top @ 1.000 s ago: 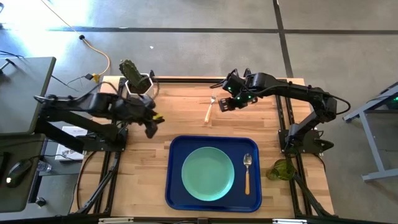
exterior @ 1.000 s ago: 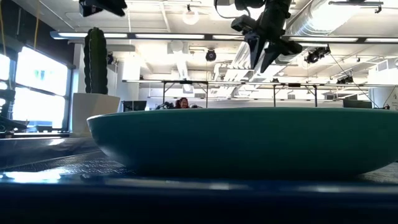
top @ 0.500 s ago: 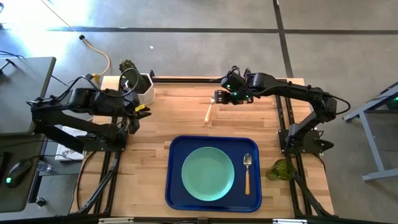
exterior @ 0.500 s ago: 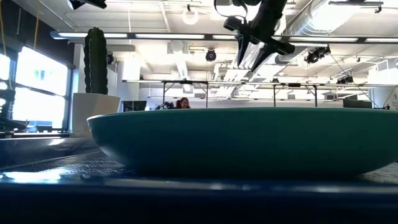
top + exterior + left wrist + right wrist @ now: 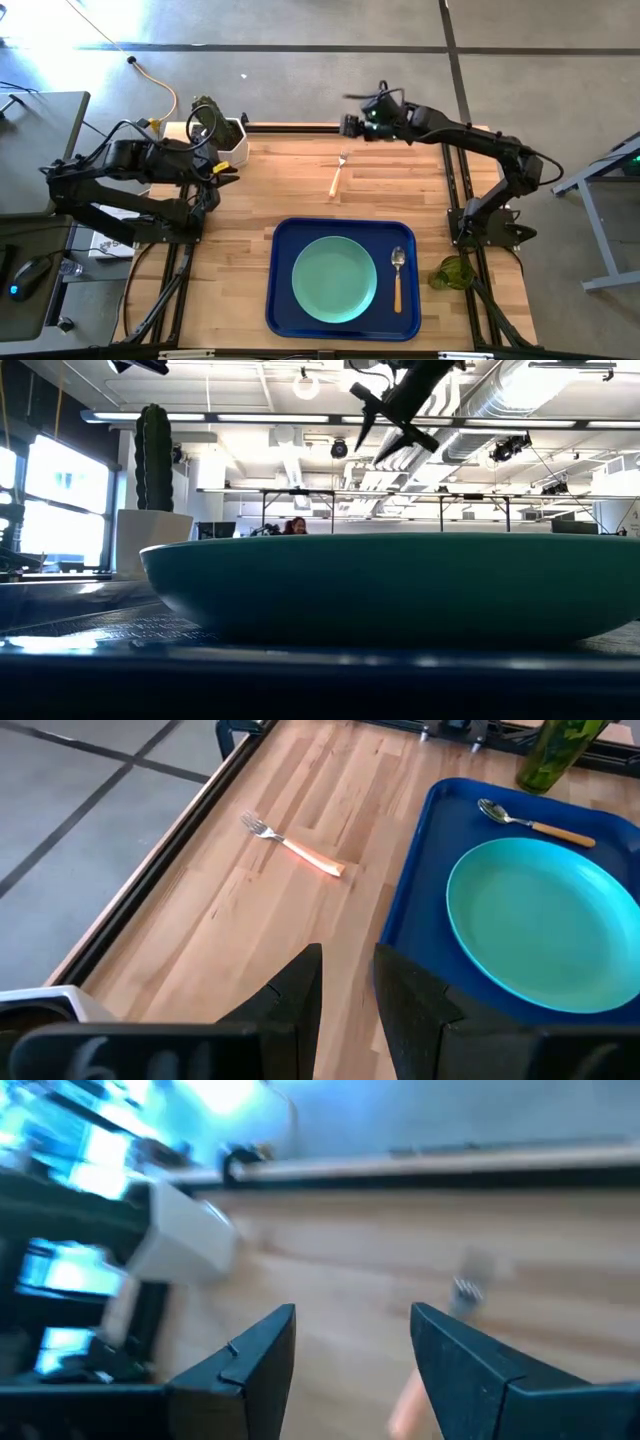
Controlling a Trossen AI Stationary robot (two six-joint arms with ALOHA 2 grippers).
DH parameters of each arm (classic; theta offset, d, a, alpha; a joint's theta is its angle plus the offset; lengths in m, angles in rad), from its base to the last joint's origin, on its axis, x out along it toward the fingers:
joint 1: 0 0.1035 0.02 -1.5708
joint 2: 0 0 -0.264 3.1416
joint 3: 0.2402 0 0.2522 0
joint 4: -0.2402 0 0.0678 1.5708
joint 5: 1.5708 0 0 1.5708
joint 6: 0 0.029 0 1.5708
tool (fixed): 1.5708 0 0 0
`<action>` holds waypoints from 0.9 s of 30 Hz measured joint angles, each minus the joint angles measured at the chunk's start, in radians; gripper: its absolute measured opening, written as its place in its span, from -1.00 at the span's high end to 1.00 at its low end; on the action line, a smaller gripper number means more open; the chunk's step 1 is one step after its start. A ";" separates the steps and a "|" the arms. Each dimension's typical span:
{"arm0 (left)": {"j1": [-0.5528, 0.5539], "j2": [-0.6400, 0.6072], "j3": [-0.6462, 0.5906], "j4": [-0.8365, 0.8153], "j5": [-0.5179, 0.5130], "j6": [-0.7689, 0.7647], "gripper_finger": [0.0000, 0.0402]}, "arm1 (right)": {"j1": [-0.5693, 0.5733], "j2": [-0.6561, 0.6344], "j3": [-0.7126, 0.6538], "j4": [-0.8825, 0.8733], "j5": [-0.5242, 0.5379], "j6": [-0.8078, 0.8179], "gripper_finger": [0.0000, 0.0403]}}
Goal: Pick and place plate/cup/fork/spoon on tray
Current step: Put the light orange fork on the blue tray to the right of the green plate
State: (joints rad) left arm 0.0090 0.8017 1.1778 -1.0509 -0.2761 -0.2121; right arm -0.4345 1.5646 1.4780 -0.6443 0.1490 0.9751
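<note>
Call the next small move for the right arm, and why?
Probably move the right tool further back, away from the fork. The tool is open and empty, above the table's far edge. The fork lies on bare wood outside the tray, which already holds the plate and spoon.

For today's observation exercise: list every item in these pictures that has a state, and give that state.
plate: flat in the tray
tray: on the table
spoon: lying in the tray beside the plate
fork: on the table, outside the tray
cup: outside the tray
left gripper: open, empty
right gripper: open, empty
</note>
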 joint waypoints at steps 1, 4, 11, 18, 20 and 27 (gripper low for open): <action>0.004 0.000 0.000 0.000 0.000 0.001 0.59 | -0.009 0.000 0.000 0.031 -0.002 -0.018 0.06; 0.014 0.000 0.000 0.000 -0.001 0.000 0.59 | -0.036 0.000 0.000 0.104 -0.010 -0.067 0.06; 0.042 0.000 0.000 0.001 -0.005 0.006 0.59 | -0.093 0.000 0.000 0.203 -0.080 -0.121 0.06; 0.088 0.000 0.000 0.001 -0.096 0.041 0.59 | -0.102 0.000 0.000 0.281 -0.102 -0.171 0.06; 0.103 0.000 0.000 0.001 -0.111 0.046 0.59 | -0.102 0.000 0.000 0.306 -0.105 -0.173 0.06; 0.151 0.002 0.000 0.003 -0.126 0.086 0.59 | -0.103 0.000 0.000 0.389 -0.110 -0.199 0.06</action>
State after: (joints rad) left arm 0.1600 0.8039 1.1778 -1.0482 -0.4021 -0.1261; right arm -0.5373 1.5646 1.4780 -0.2554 0.0387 0.7765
